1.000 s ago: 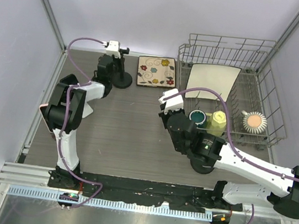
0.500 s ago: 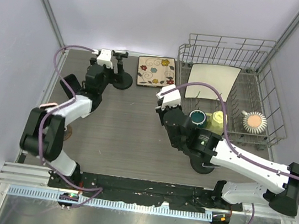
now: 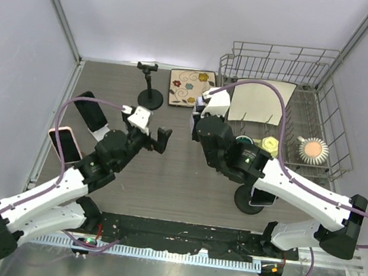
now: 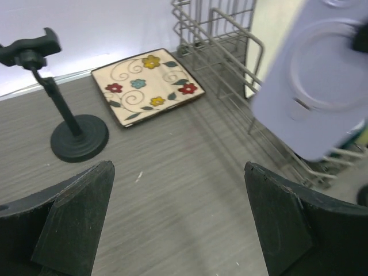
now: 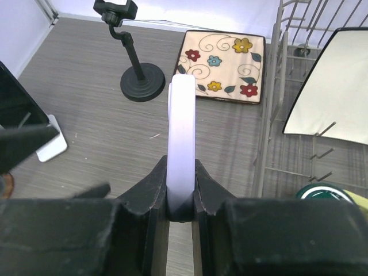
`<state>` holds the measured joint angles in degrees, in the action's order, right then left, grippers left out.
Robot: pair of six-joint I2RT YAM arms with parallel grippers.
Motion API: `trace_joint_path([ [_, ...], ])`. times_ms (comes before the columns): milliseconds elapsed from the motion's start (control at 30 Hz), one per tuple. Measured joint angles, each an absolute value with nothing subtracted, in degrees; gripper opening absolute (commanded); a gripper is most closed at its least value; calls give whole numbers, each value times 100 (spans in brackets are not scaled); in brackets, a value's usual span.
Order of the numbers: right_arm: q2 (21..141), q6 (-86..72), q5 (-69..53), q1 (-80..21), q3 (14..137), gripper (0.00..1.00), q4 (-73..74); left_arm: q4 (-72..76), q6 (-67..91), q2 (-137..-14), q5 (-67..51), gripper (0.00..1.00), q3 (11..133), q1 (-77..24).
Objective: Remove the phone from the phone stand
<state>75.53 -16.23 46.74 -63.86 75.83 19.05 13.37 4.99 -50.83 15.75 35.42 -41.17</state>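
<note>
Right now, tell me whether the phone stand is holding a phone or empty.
Empty. The clamp on the phone stand is bare; the lavender phone is pinched edge-on in the right tool.

The phone (image 5: 183, 144) is a pale lavender-white, plain along its edge, and the phone stand (image 5: 135, 75) is matt black all over. The square tile (image 3: 192, 88) is cream with a dark brown rim, patterned with dark curling stems and red, yellow and blue flowers (small green leaves among them). The table (image 3: 165, 176) is grey-brown with a fine wood grain. The dish rack (image 3: 327, 96) is grey wire; in it, a cream square plate (image 3: 261, 101), a teal cup (image 3: 243, 143) and a pale yellow item (image 3: 268, 146). The cables (image 3: 267, 84) are purple.
</note>
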Motion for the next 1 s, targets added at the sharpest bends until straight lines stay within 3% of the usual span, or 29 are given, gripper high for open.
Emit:
trace_joint_path([
  [167, 7671, -2283, 4633, -6313, 7830, 1, 2290, 1129, 209, -4600, 2110, 100, 3382, -5201],
  [333, 7811, -2773, 4569, -6300, 7929, 1, 2589, 1472, -447, -5019, 2576, 100, 3382, -6171],
  [667, 7891, -3391, 4375, -6298, 7929, 1, 2797, 2908, -1435, -6698, 3361, 94, 3597, -6445],
  [867, 7874, -3625, 4381, -6139, 7929, 1, 2816, 3907, -1610, -7360, 3765, 77, 3730, -6445],
  [1000, 7822, -3776, 4397, -6062, 7894, 1, 2783, 4276, -1715, -7612, 3948, 52, 3822, -6445],
])
